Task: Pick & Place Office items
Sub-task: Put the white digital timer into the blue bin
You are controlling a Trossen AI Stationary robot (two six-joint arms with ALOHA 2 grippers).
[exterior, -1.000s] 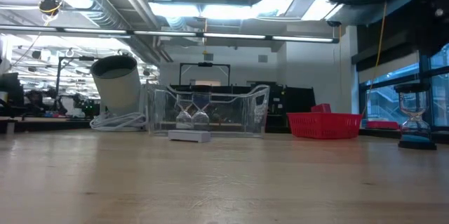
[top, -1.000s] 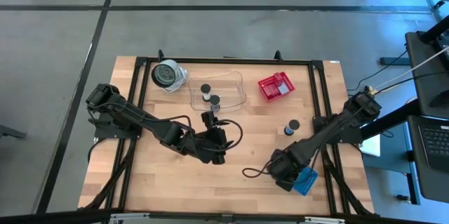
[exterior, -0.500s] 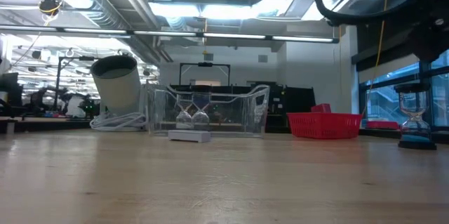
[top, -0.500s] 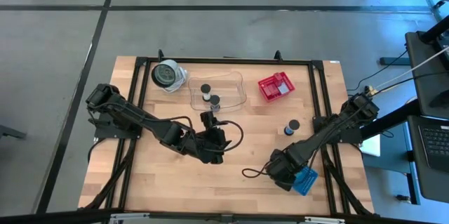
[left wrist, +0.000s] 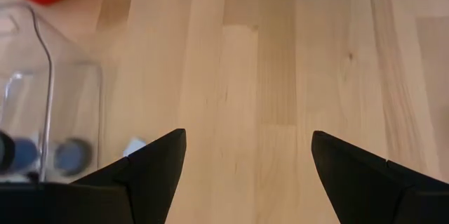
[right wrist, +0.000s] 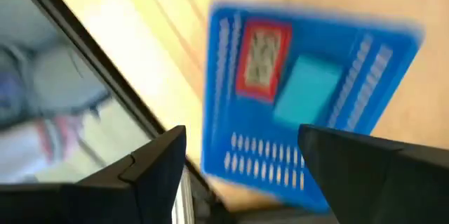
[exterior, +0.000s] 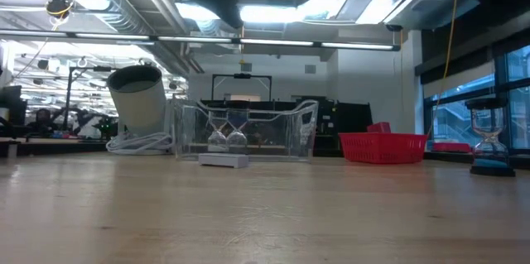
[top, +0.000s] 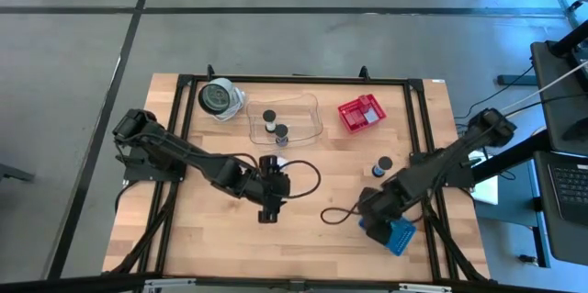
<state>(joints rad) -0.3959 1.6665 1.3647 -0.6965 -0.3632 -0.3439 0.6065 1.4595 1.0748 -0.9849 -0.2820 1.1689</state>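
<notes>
Two dark, jointed arms with black cables looping near their wrists; each ends in two black, wedge-shaped fingers (left wrist: 151, 175).

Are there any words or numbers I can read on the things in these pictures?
No, none can be read.
The red piece in the blue basket has a pale patch that might be a label, too blurred to read.
The teal piece beside it shows no writing.
The red basket, the clear box and the hourglass show no readable text.

Bright overhead light; blurred right-wrist view.
</notes>
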